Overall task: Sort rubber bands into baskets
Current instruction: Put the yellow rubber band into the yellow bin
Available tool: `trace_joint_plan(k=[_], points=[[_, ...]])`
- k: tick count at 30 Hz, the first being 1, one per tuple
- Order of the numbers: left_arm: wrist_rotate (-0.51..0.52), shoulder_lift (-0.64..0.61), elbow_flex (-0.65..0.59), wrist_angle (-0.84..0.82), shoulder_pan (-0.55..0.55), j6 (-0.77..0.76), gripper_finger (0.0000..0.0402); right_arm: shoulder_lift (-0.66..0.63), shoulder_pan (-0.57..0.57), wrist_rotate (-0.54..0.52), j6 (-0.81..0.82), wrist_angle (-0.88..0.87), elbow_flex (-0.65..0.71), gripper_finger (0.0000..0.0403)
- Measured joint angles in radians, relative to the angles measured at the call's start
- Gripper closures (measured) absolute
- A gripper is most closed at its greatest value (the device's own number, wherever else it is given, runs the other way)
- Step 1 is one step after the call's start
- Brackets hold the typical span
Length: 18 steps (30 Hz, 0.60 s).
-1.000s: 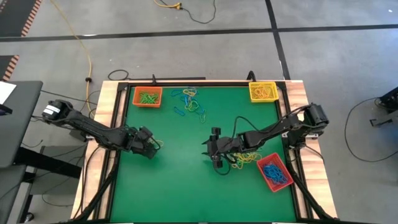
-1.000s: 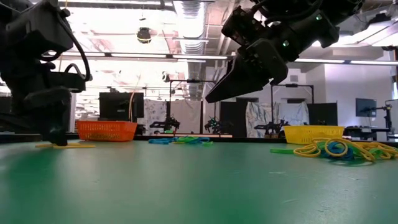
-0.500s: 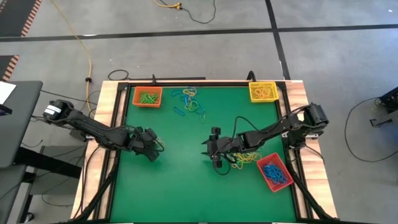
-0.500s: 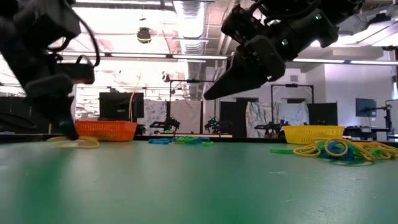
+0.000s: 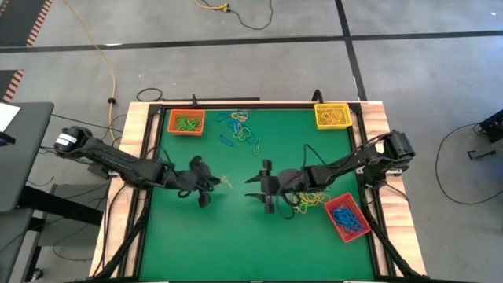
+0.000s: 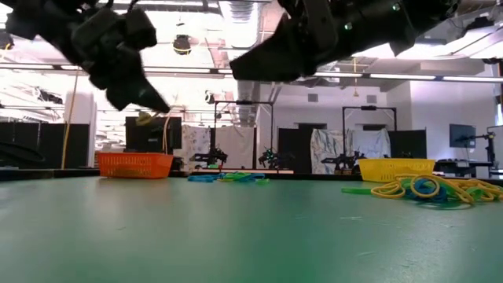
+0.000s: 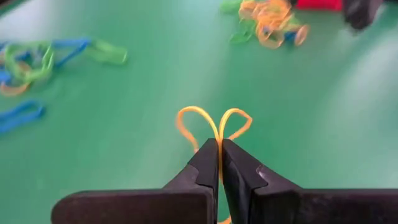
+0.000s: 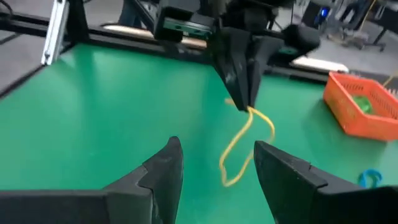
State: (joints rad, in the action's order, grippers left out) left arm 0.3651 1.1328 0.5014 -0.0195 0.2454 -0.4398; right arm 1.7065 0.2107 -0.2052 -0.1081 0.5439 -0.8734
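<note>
Fingers of our left gripper (image 7: 219,152) pinch a yellow rubber band (image 7: 214,124) above the green table (image 5: 228,228). We keep our right gripper (image 8: 214,168) spread, facing it.

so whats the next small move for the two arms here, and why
Probably a handover: the left end effector is shut on a yellow rubber band dangling above the table, and the open right end effector faces it, so it should ease forward around the loop.

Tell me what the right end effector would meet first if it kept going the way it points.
Probably the yellow rubber band dangling from the left end effector, which faces the right end effector; depth is uncertain.
</note>
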Motion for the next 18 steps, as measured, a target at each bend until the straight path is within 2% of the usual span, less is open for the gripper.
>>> trace_joint_plan(k=[9,18], points=[[-0.101,0.0,0.0,0.17,-0.048,0.116,0.0401,0.001,0.007,0.025,-0.035,0.088,0.0,0.0179],[-0.203,0.017,0.001,0.292,-0.073,0.16,0.0401,0.011,-0.018,0.025,-0.051,0.109,0.0,0.0179]])
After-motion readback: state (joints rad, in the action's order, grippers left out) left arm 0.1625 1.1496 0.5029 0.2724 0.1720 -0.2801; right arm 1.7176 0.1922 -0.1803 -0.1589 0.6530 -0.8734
